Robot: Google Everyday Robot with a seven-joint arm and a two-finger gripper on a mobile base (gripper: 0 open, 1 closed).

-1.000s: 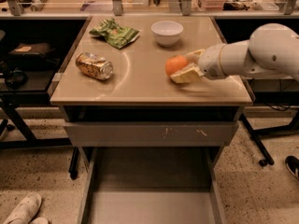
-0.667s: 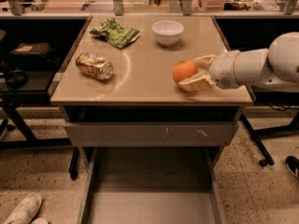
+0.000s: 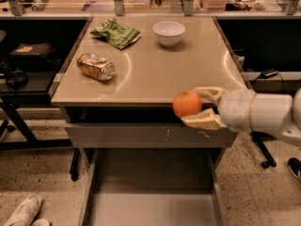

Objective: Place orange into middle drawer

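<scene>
My gripper is shut on the orange, a small round bright-orange fruit. It holds the fruit in the air at the table's front edge, right of centre, in front of the grey scratched panel. The arm reaches in from the right. The middle drawer is pulled open below, a wide grey tray with a flat floor and thin side walls. The orange hangs well above the drawer's back right part.
On the tan tabletop stand a white bowl at the back, a green crumpled bag at the back left, and a gold-brown can lying on its side at the left. White shoes lie on the floor at the lower left.
My gripper has carried the orange from over the tabletop's right side forward and down, past the front edge, to above the open drawer.
</scene>
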